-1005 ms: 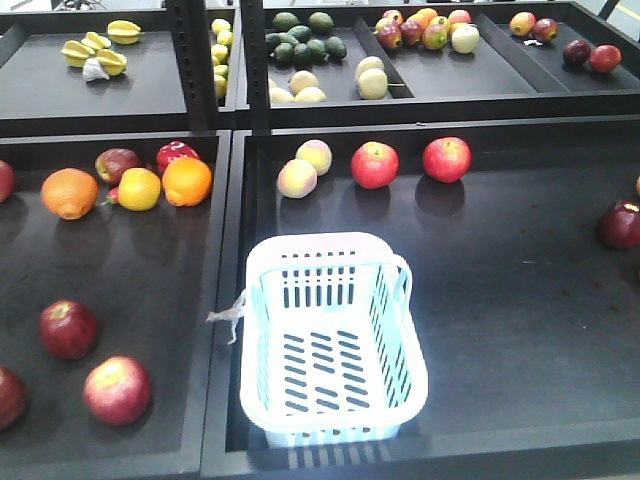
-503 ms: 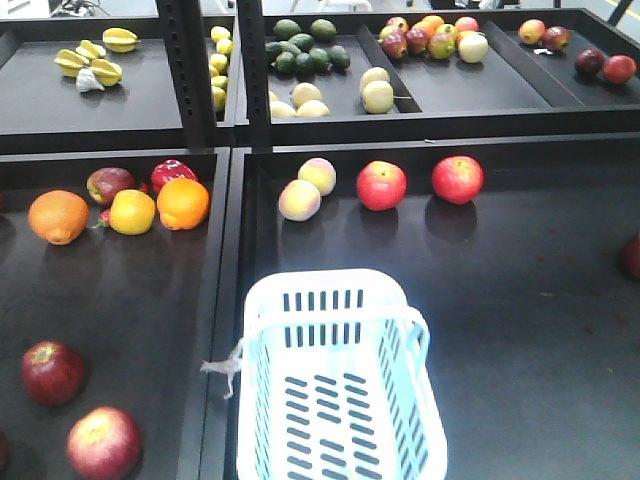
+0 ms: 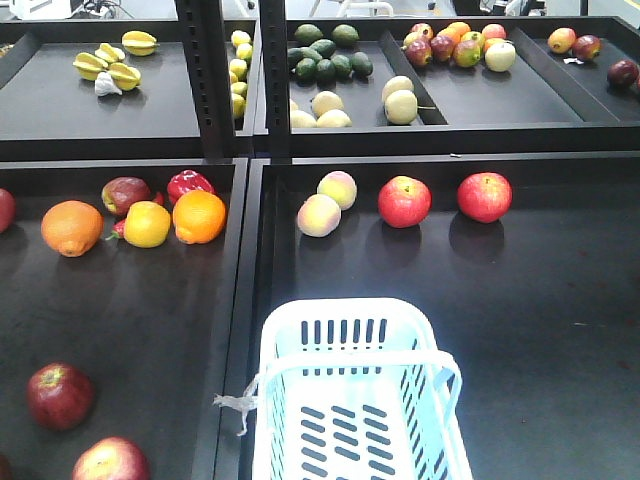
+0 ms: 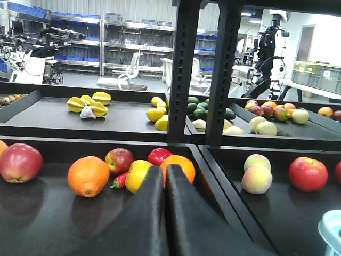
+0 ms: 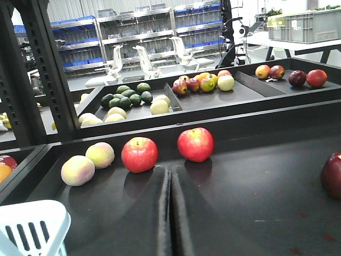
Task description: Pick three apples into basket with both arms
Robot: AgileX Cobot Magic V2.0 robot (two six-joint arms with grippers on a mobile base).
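Zero apples are in the basket so far; the part of it that shows is bare. All three picks are left to do. A dark red apple and a lighter red apple lie on the black tray left of the basket, well apart from it. Another dark apple sits far off on the right. The left hand and the right hand are both pinched shut and hold nothing.

White slotted basket upright, two dark red apples well left
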